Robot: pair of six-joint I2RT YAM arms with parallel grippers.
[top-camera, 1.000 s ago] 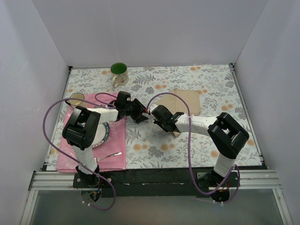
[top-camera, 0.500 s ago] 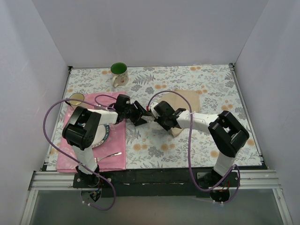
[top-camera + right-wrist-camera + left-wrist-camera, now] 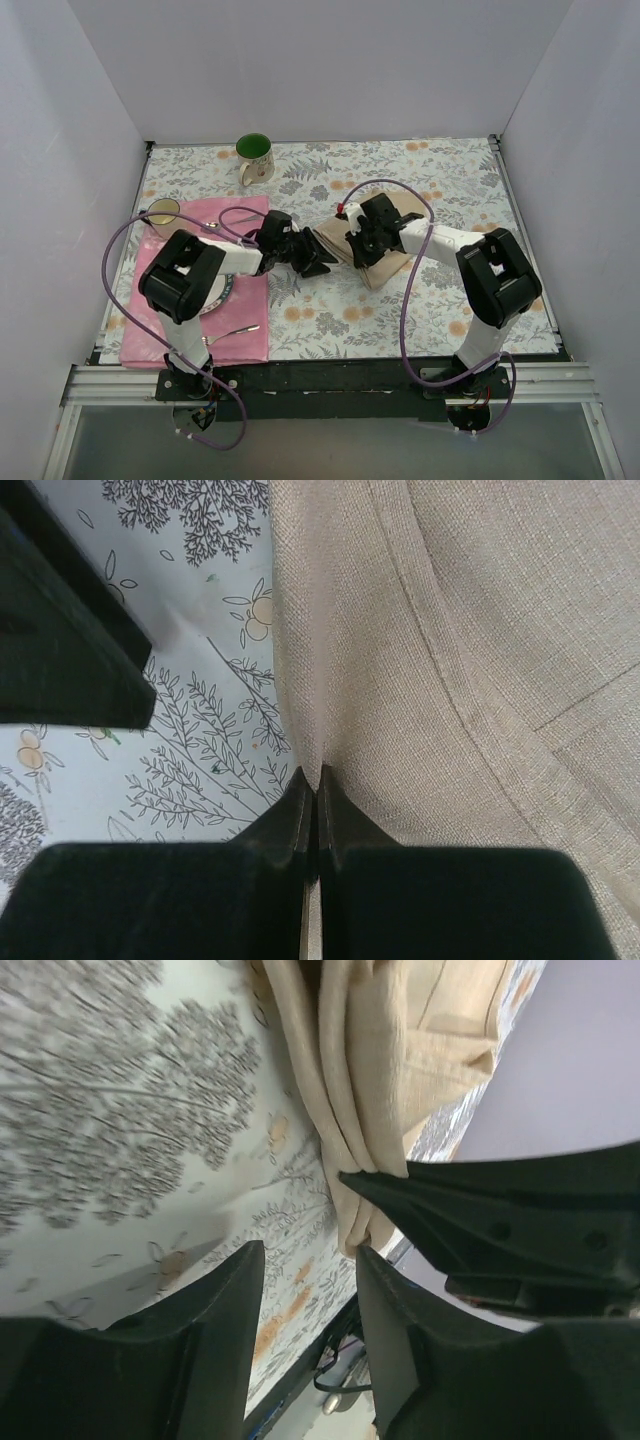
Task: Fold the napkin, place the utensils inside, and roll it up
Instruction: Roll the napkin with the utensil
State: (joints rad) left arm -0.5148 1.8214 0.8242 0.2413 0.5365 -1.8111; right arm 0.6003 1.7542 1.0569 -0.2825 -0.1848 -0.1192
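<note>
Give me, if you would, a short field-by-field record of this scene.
target: plain tan cloth napkin, partly folded, mid-table on floral grey-and-orange tablecloth
left claw: open, at the napkin's bunched edge
right claw: shut on the napkin's edge
cutlery: shiny silver metal fork lying on pink rectangular placemat, not in the napkin
other: white mug with green inside at the far edge

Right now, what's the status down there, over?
Right gripper shut on napkin fold. Left gripper open beside it. Fork lies apart on placemat. Nothing seen blocking.
</note>
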